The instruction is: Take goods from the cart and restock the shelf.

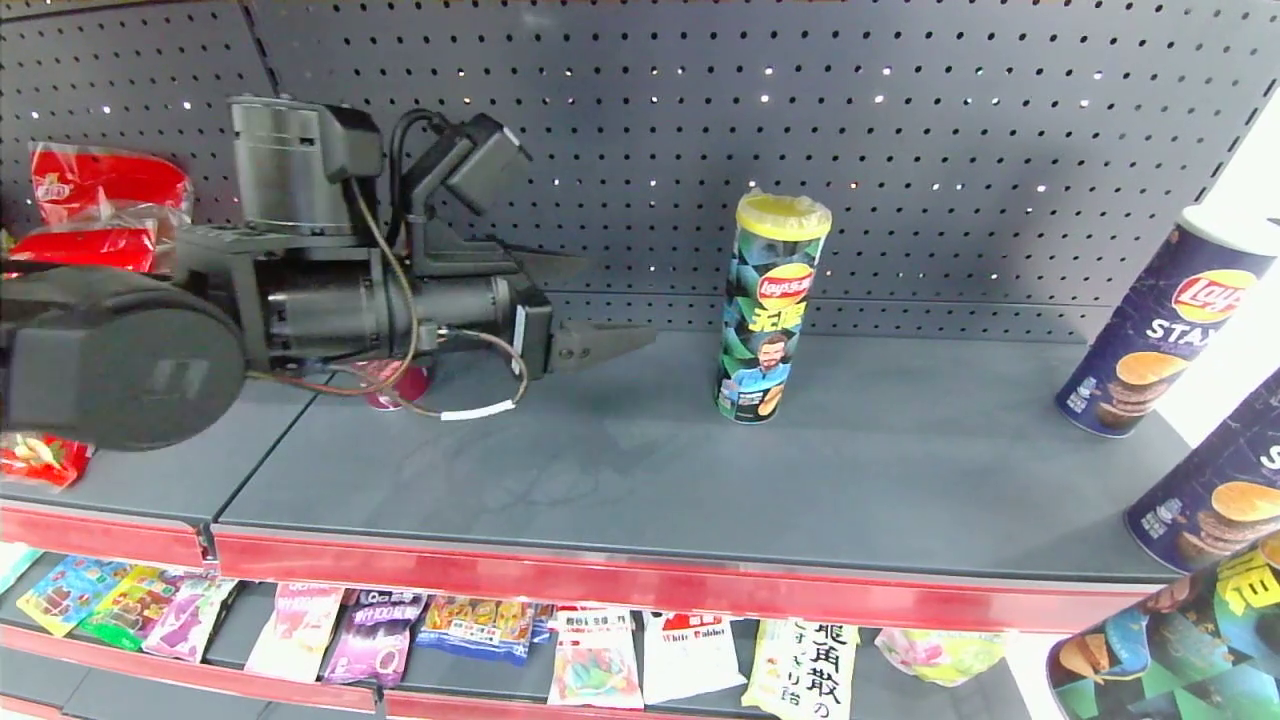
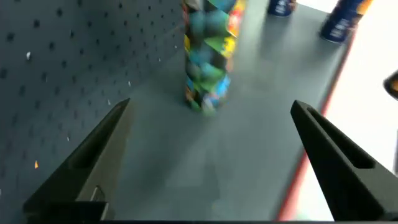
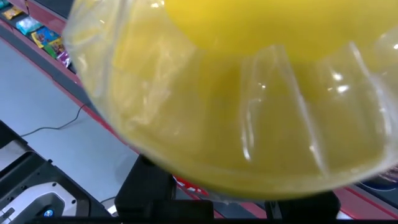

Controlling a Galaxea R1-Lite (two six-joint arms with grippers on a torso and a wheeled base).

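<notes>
Our left gripper [image 1: 620,300] hangs wide open over the shelf [image 1: 620,470], pointing at the green chips can [image 1: 772,305], which stands upright near the pegboard [image 1: 900,120] with bare shelf between gripper and can. A blue can [image 1: 1160,320] sits farther right, and a second green can [image 1: 1160,650] shows at the near corner (whether our right arm holds it we cannot tell). Red bags [image 1: 100,200] lie behind the left arm.

I see my left gripper [image 1: 600,305], jaws apart, over the grey shelf [image 1: 900,480], near an upright green chips can [image 1: 770,310].
</notes>
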